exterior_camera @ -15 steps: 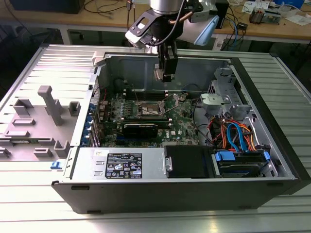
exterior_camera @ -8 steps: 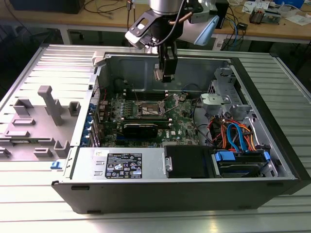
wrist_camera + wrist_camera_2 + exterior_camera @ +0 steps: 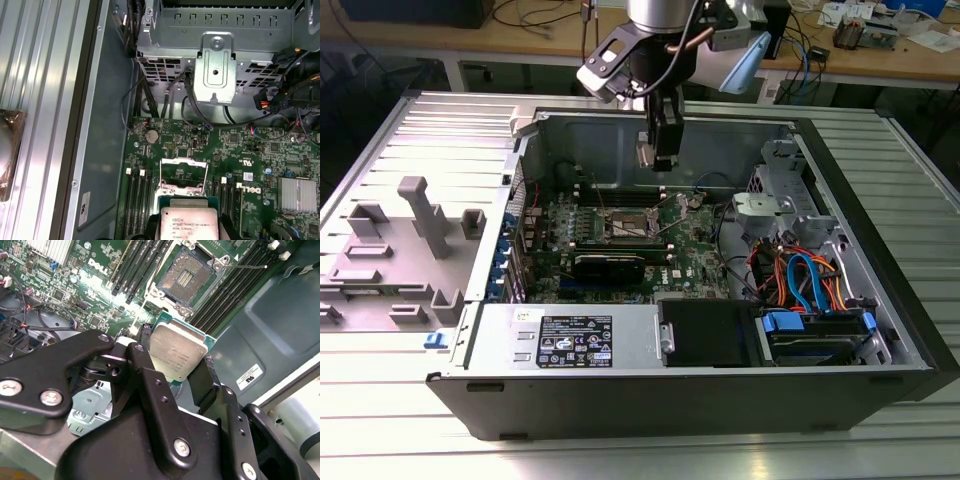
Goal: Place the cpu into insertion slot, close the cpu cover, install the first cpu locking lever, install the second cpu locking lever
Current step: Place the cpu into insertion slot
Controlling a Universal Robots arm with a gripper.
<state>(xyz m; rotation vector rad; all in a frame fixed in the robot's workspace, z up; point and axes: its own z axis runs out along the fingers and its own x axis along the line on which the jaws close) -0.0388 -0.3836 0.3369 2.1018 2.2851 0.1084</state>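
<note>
My gripper [image 3: 658, 152] hangs over the open computer case, shut on the cpu [image 3: 177, 354], a flat square chip with a dull silver top. One black finger [image 3: 142, 365] presses each side of it. The cpu [image 3: 187, 226] is held in the air above the green motherboard, apart from the insertion slot [image 3: 186, 276]. That slot [image 3: 628, 224] lies open with its dark centre bare inside a silvery rim [image 3: 161, 175]. A thin metal lever [image 3: 250, 266] sticks out beside the slot. I can tell the cpu cover apart from the slot's rim.
Long black memory slots [image 3: 135, 265] flank the socket. A metal drive cage [image 3: 215, 70] and bundled cables [image 3: 800, 275] fill the case towards the exterior view's right. A power supply [image 3: 575, 340] sits at the front. Grey plastic fixtures [image 3: 420, 225] stand outside the case on the left.
</note>
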